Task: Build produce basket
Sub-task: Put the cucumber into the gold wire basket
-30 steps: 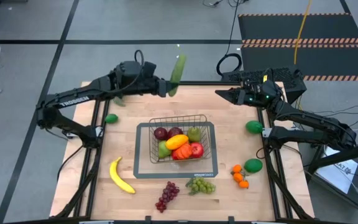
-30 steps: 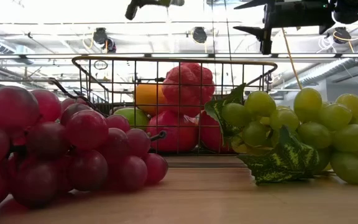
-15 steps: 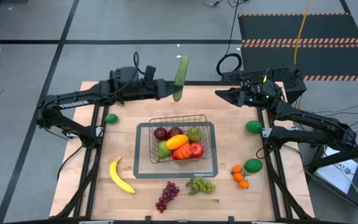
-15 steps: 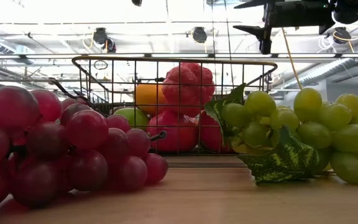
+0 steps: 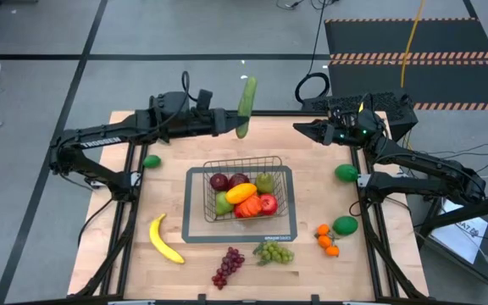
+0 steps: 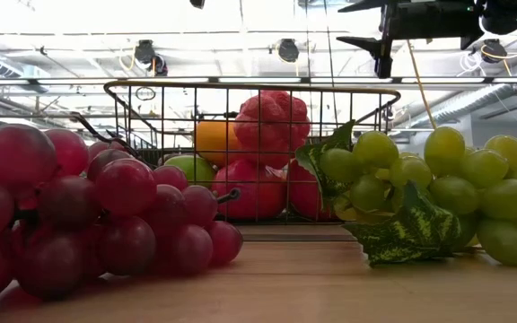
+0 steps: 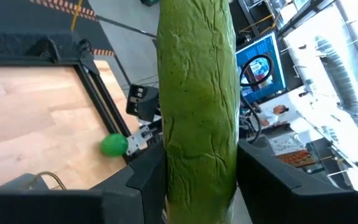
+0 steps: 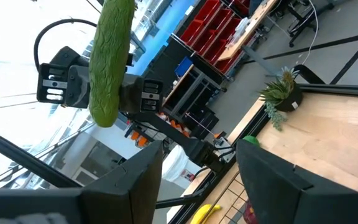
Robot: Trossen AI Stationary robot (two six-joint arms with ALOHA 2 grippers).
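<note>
Left gripper (image 5: 230, 120): it was clenched on the cucumber (image 5: 245, 107), held up above the table's far edge, beyond the basket; in the left wrist view the cucumber (image 7: 197, 106) stood gripped between both dark fingers.
Right gripper (image 5: 302, 129): it hung over the far right corner of the table, fingers apart and holding nothing.
Basket (image 5: 241, 169): the wire basket sat mid-table on its dark grey base, already loaded with red apples, a green pear, an orange piece and dark fruit.
Near the front edge: red grapes (image 5: 227, 267) and green grapes (image 5: 274, 252) lay just in front of the basket, filling the low view and hiding much of its front wall.
Left side: a banana (image 5: 163, 240) lay front-left, and a small green ball (image 5: 151, 161) sat by the left edge.
Right side: two green balls (image 5: 346, 173) and small oranges (image 5: 326, 240) lay well apart from the basket.
Writing: "TROSSEN" read along the left arm (image 5: 100, 140); the base's white label (image 5: 271, 239) was too small to read.
</note>
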